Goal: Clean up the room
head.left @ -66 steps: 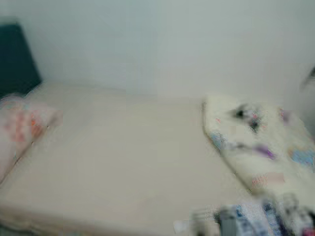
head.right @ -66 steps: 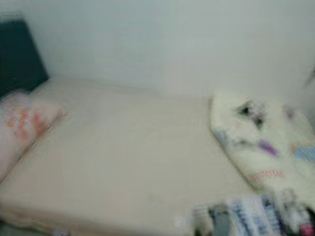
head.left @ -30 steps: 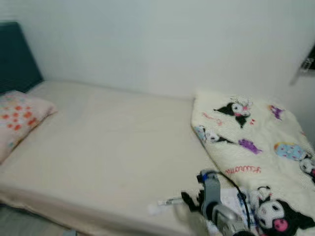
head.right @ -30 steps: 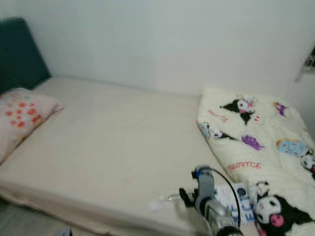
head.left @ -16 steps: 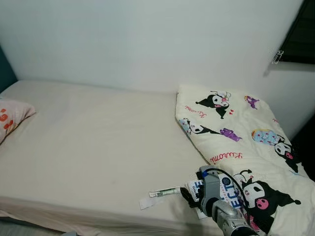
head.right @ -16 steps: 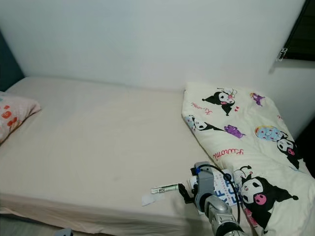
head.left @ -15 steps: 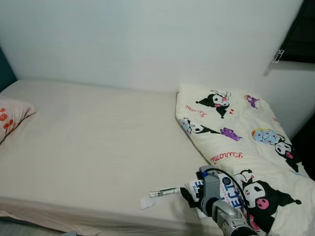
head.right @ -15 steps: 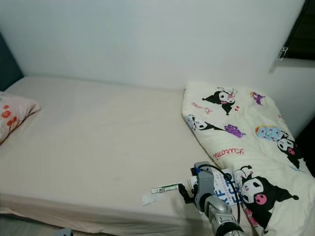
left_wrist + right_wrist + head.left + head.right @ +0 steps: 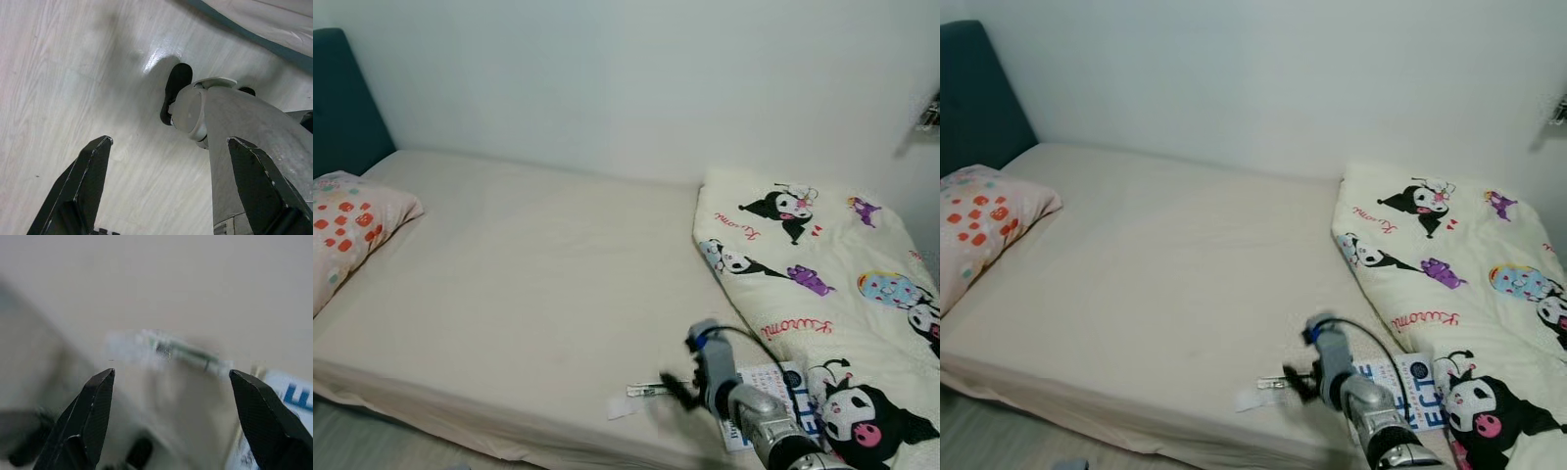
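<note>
A thin green-and-white wrapper (image 9: 646, 390) lies on the cream bed sheet (image 9: 529, 284) near the bed's front edge, with a white paper scrap (image 9: 620, 408) just beside it. My right gripper (image 9: 671, 384) hovers open right over the wrapper, which shows blurred between its fingers in the right wrist view (image 9: 181, 350). A blue-and-white printed booklet (image 9: 1408, 390) lies to the right of the gripper, against the blanket. My left gripper (image 9: 169, 142) hangs open over the pale wooden floor (image 9: 73, 73), holding nothing.
A cream blanket with cartoon figures (image 9: 822, 284) covers the bed's right end. A pink spotted pillow (image 9: 352, 230) lies at the left by a dark teal headboard (image 9: 342, 98). A white wall runs behind. My own leg and black foot (image 9: 177, 88) stand under the left gripper.
The view has swung left, bringing the pillow and headboard back in. My right gripper has reached forward and left, from over the booklet to over the wrapper.
</note>
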Available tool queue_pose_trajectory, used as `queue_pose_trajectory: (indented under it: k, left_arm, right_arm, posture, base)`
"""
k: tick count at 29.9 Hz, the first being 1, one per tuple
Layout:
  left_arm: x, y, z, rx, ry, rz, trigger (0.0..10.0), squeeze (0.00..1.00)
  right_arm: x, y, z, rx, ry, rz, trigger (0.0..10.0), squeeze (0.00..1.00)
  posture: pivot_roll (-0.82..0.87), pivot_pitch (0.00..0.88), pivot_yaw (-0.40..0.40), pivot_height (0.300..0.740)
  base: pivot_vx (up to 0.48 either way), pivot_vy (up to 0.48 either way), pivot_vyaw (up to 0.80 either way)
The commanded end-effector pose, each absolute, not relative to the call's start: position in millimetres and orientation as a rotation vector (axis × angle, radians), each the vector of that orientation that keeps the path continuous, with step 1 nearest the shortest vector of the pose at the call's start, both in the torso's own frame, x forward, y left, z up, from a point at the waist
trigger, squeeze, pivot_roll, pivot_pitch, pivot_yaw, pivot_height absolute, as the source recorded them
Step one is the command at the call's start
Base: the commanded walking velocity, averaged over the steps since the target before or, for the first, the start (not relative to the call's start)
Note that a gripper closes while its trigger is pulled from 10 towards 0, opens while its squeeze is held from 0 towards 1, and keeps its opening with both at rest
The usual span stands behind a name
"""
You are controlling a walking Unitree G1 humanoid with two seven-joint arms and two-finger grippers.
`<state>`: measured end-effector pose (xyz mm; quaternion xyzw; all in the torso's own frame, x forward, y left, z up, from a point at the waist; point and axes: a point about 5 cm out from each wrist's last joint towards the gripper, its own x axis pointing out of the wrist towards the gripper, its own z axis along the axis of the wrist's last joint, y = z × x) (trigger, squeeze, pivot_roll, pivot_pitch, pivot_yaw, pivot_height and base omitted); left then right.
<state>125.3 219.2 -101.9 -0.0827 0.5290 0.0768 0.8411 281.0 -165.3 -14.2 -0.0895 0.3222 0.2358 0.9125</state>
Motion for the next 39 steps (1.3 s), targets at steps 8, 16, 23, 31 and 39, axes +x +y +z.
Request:
queue_pose_trajectory:
  k: [8,16,23,31,39]
  left_arm:
    - [122,218,-103,-0.176,1.107,0.159,10.0,0.0]
    - [159,230,-87,-0.173,0.965,0.219,10.0,0.0]
    - [182,242,-73,-0.17,0.872,0.281,10.0,0.0]
    - [203,252,-58,-0.185,0.769,0.323,10.0,0.0]
    - [208,264,-51,-0.175,0.733,0.369,10.0,0.0]
  right_arm:
    - [291,-174,-5,-0.184,0.626,0.412,10.0,0.0]
    - [295,-166,1,-0.244,0.59,0.518,10.0,0.0]
    - [294,-161,0,-0.422,0.598,0.604,10.0,0.0]
    - [297,-160,2,-0.571,0.569,0.63,10.0,0.0]
    - [300,-157,6,-0.666,0.534,0.652,10.0,0.0]
  posture:
    - [-0.07,0.0,-0.052,0.71]
    - [-0.06,0.0,-0.052,0.685]
    - [-0.06,0.0,-0.049,0.66]
    - [-0.05,0.0,-0.05,0.62]
    - [-0.04,0.002,-0.049,0.6]
  base:
    - [0.0,0.0,0.0]
    - [0.0,0.0,0.0]
    - [0.0,0.0,0.0]
    - [0.0,0.0,0.0]
    - [0.0,0.0,0.0]
